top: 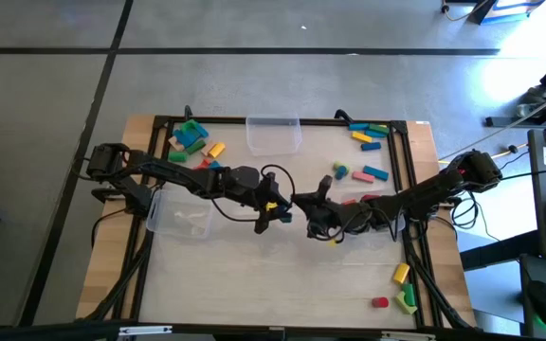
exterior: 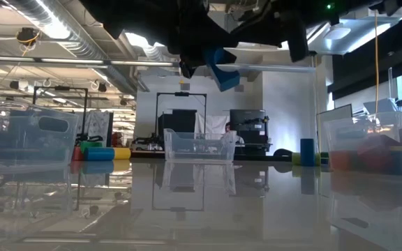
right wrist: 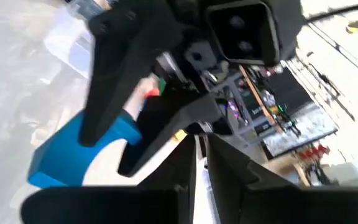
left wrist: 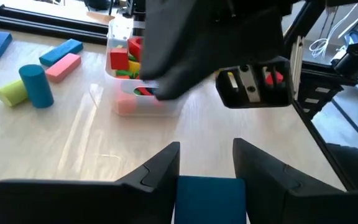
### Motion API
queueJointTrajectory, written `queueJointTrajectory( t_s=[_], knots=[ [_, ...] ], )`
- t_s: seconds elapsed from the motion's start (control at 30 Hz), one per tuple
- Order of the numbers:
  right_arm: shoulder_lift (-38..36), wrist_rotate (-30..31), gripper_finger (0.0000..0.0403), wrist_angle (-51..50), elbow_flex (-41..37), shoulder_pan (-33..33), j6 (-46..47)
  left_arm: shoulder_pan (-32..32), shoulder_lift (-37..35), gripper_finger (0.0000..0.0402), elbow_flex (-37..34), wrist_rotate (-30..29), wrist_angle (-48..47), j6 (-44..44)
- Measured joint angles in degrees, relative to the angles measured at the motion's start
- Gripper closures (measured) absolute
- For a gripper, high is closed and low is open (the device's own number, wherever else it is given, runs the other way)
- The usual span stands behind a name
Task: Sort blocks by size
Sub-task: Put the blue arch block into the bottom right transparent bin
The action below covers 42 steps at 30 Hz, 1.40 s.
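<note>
Left end effector (left wrist: 205,171) grasps a blue block (left wrist: 207,199), raised beside the right end effector (top: 322,220), which is nearly closed. Handover needs steady alignment before release.

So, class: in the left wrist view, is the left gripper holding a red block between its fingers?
No. The left gripper has its fingers closed on a blue block; red blocks only show farther off in a clear bin.
</note>
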Motion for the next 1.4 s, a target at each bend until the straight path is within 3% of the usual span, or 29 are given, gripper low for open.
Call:
queueJointTrajectory(
  t_s=[0.27,0.37,0.47,0.8,1.4],
  knots=[
    [-2.01,20.02,0.0363,-3.59,-0.04,7.89,3.18,0.0,0.03,0.0275,0.0,-1.76,3.38,0.86],
    [-5.36,27.28,0.0363,-6.82,-0.04,11.91,5.7,0.02,0.96,0.0266,0.02,-2.84,6.02,1.17],
    [-10.49,30.84,0.0363,-10.66,-0.07,15.44,10.54,0.02,3.41,0.0264,0.71,-2.95,9.3,1.2],
    [-24.06,30.27,0.0363,-23.02,-0.07,21.63,27.4,0.7,15.0,0.0272,12.57,-3.28,12.11,6.5],
    [-25.46,27.25,0.0363,-26.86,-0.07,22.32,27.85,4.26,38.14,0.0273,40.86,-3.43,11.37,11.68]
  ],
)
